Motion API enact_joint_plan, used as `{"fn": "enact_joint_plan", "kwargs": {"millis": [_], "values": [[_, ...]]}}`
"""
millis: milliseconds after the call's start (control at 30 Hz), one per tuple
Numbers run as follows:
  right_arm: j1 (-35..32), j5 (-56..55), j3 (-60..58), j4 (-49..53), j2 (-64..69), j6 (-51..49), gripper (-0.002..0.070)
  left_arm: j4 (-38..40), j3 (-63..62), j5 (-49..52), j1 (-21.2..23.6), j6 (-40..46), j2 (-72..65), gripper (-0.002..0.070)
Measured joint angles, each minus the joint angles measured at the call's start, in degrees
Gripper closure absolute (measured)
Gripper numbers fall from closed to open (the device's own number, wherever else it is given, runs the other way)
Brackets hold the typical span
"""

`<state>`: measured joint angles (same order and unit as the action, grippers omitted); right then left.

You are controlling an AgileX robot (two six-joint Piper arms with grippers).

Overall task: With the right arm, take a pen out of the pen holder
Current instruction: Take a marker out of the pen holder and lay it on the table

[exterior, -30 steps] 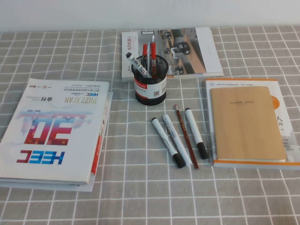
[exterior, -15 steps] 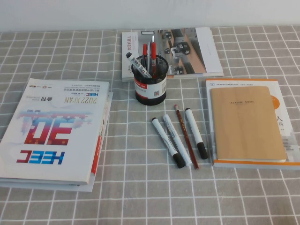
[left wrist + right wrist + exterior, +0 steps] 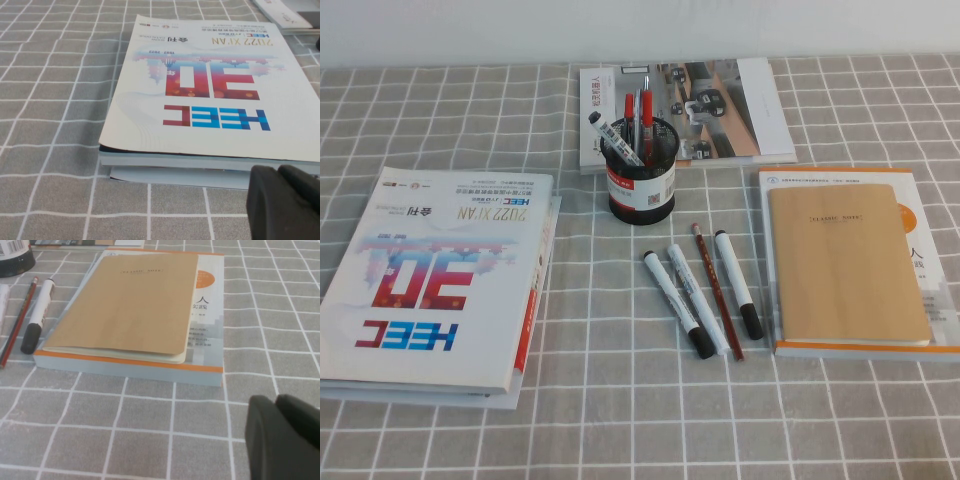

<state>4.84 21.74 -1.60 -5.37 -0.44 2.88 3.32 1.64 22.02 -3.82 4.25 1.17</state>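
- The pen holder (image 3: 640,185), a black mesh cup, stands upright at the upper middle of the high view, on the grey checked surface (image 3: 620,420).
- Two red pens (image 3: 646,112) and a white marker (image 3: 615,138) stick out of it, with no arm near them.
- Three loose markers (image 3: 677,302) and a pencil (image 3: 717,290) lie just below the holder.
- The right end effector (image 3: 275,405) is closed and empty, low over the surface beside the tan notebook (image 3: 845,260) at the frame's right.
- The left end effector (image 3: 278,175) has its fingers pressed together, holding nothing, by the white book (image 3: 440,270) at the left.
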Motion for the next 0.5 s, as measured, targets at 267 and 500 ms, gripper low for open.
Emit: {"fn": "enact_joint_plan", "kwargs": {"millis": [267,500], "values": [[0.0,-0.1,0.0,-0.9,0.0,0.0,0.0689,0.0,0.0,0.0,0.0,0.0,0.0,0.068],[0.0,-2.3,0.0,-2.2,0.0,0.0,0.0689,0.0,0.0,0.0,0.0,0.0,0.0,0.068]]}}
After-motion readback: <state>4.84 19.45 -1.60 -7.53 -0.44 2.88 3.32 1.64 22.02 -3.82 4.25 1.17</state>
